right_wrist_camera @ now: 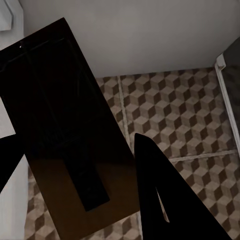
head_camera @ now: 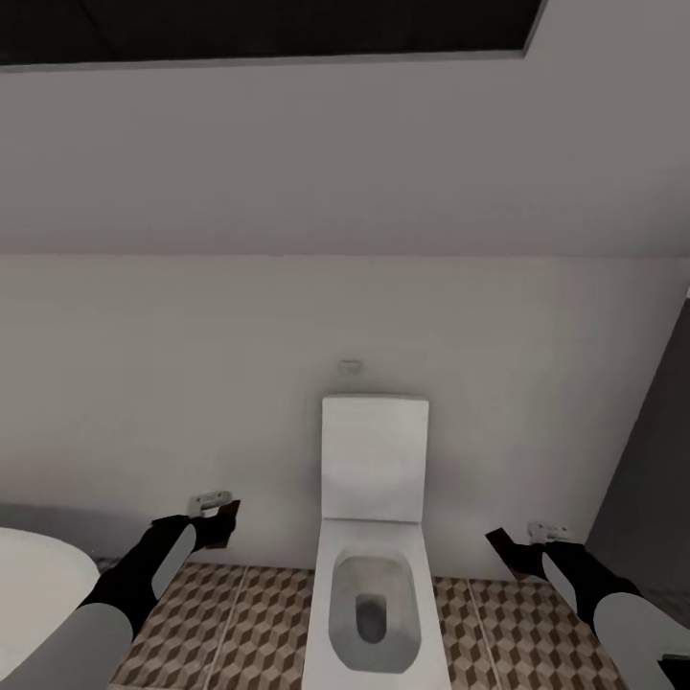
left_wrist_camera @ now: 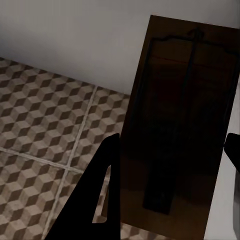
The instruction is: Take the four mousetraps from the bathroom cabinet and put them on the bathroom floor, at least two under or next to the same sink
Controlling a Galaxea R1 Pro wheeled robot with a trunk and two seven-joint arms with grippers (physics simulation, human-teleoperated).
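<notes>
— What did the head view show just then?

— A white toilet (head_camera: 372,565) with its lid up against a pale wall (head_camera: 287,316), the bathroom floor (head_camera: 220,613) tiled in brown, beige and grey cubes in front of it, and the curved white edge of a tub (head_camera: 38,575) at the robot's left.

— And the arms?

— One on each side of the toilet, both raised above the floor. The left gripper (head_camera: 213,517) was clenched on a mousetrap (head_camera: 222,522) — a flat dark-brown piece held near the wall. The right gripper (head_camera: 525,546) was grasping a second mousetrap (head_camera: 506,553) the same way.

— Did the wrist cameras confirm it?

— Yes. In the left wrist view the trap (left_wrist_camera: 180,130) lay between the dark fingers (left_wrist_camera: 97,195), its wire frame faintly visible, with tiles and wall behind. In the right wrist view the other trap (right_wrist_camera: 70,130) sat tilted between the fingers (right_wrist_camera: 165,195) — above the patterned tiles, not touching them.
</notes>
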